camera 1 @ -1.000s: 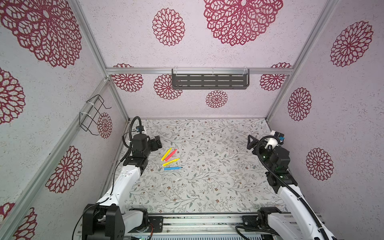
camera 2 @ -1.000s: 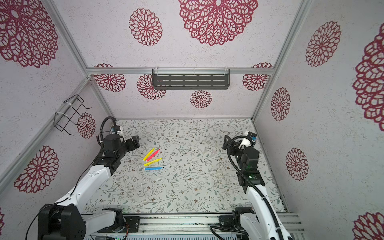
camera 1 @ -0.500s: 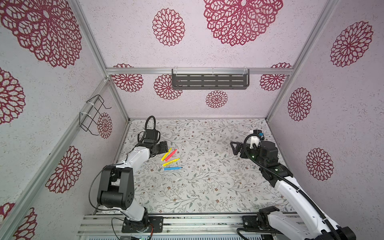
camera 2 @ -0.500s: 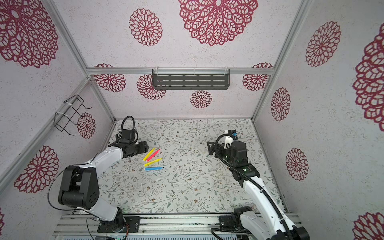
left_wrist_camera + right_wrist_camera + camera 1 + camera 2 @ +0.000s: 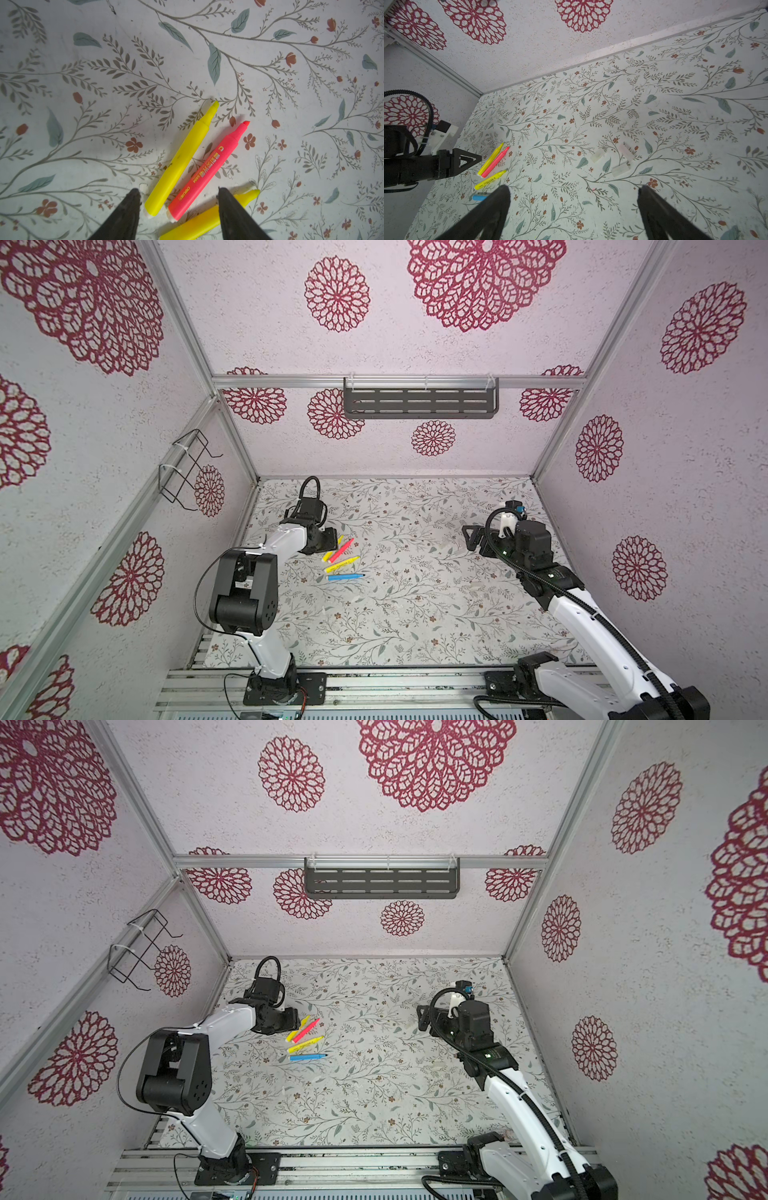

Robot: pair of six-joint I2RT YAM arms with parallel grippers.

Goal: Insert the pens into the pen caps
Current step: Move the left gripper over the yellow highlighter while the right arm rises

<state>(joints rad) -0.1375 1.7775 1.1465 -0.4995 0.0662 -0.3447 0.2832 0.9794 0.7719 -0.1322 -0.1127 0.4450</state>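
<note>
Four pens lie at the mat's left in both top views: a yellow pen [image 5: 332, 551], a red-pink pen [image 5: 343, 548], a second yellow pen [image 5: 341, 565] and a blue pen [image 5: 345, 576]. My left gripper [image 5: 178, 194] is low over them and open. The butt ends of the first yellow pen [image 5: 182, 158] and the red-pink pen [image 5: 207, 166] sit between its fingers, with gaps on both sides. Three translucent pen caps [image 5: 598, 155] [image 5: 626, 152] [image 5: 619, 170] lie ahead of my right gripper [image 5: 574, 192]. That gripper is wide open and holds nothing.
A dark slotted shelf [image 5: 419, 400] hangs on the back wall. A wire basket [image 5: 187, 468] hangs on the left wall. A metal rail [image 5: 374, 684] runs along the front edge. The left wall stands close behind the left arm [image 5: 286, 541].
My left arm has come down from its raised pose to the pens, and its jaws have narrowed around two of them. My right gripper has moved in from the right wall.
</note>
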